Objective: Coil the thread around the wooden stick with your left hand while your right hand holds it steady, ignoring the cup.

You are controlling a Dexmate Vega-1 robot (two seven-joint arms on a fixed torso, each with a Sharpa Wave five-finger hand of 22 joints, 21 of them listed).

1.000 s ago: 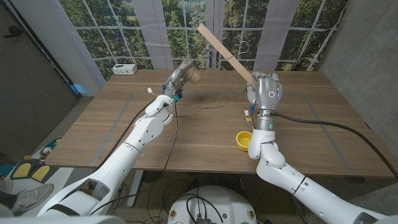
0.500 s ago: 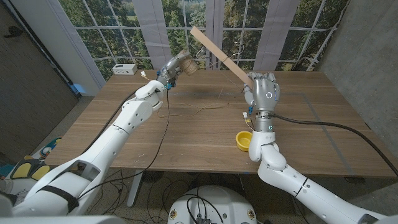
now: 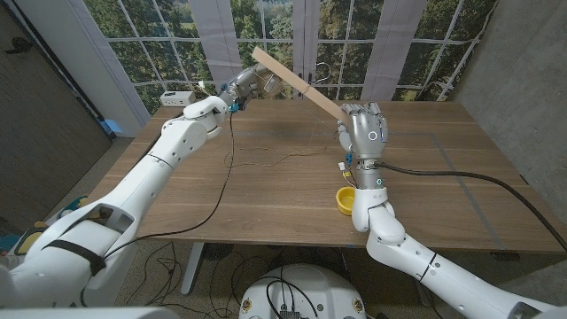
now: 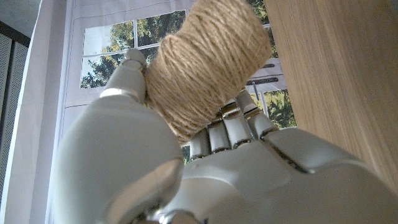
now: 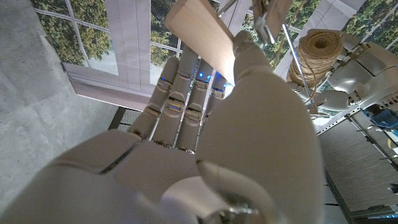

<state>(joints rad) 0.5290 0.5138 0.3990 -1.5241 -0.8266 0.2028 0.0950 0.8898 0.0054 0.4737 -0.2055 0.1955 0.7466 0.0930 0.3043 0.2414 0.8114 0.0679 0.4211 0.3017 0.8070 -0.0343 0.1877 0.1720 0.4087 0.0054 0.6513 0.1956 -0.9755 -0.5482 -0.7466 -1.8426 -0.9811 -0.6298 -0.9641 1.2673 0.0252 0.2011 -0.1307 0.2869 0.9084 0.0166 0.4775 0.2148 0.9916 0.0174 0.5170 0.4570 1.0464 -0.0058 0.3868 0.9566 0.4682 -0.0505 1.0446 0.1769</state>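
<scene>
Nearest you, the yellow cup [image 3: 346, 199] sits on the table [image 3: 266, 195] just left of your right arm; leave it alone. Above it your right hand [image 3: 364, 133] is clamped around the lower end of the wooden stick [image 3: 297, 84], which slants up and away toward your left. It is a flat, rigid slat, light enough, but held by one end it will lever against your grip, so keep the fingers tight and low on it.

A thin strand of thread [image 3: 266, 162] seems to trail across the tabletop between the arms, though it is too fine to follow with confidence.

Farther off, your left hand [image 3: 241, 86] is raised near the stick's upper tip, closed on the spool of twine [image 4: 208, 62]. The spool is soft, fibrous jute, rough enough not to slip, and it gives under pressure; hold it by its sides so the thread can pay out freely. The thread itself is limp and will slacken unless you keep tension on it.

At the far left edge sits a small white box [image 3: 177, 98]; no writing on it can be read.
</scene>
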